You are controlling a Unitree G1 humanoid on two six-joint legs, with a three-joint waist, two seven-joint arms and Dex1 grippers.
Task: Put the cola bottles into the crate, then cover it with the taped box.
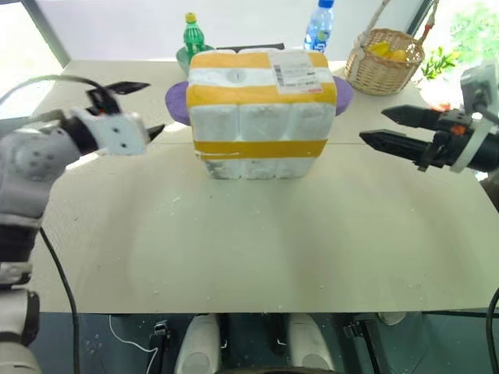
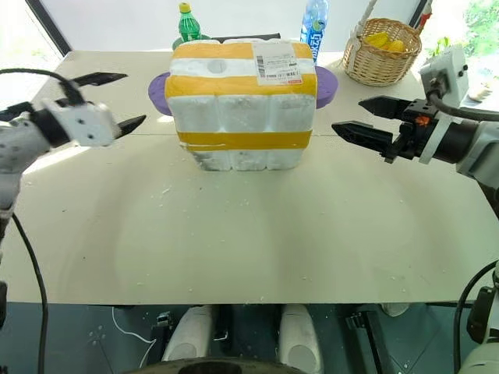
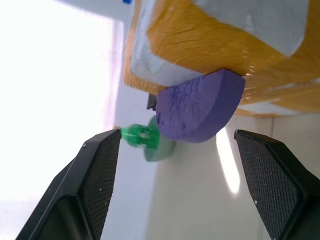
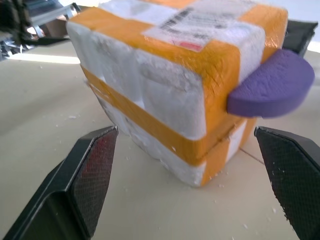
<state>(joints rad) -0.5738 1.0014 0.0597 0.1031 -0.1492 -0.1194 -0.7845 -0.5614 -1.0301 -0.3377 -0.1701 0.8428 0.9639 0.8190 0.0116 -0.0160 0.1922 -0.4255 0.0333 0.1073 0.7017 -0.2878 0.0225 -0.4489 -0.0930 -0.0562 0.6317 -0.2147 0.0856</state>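
taped box shipping label with barcode, print too small to read

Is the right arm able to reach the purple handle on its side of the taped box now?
Probably yes. The right gripper has open jaws beside the taped box, and nothing stands between it and the purple handle.

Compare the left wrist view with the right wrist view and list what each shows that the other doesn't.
Left wrist view alone: a green bottle past the box's purple handle, and the open left gripper.

Right wrist view alone: the white shipping label on the box's top, the lower yellow tape band, and the open right gripper.

Both: the taped box standing on the table, with a purple handle at its side.
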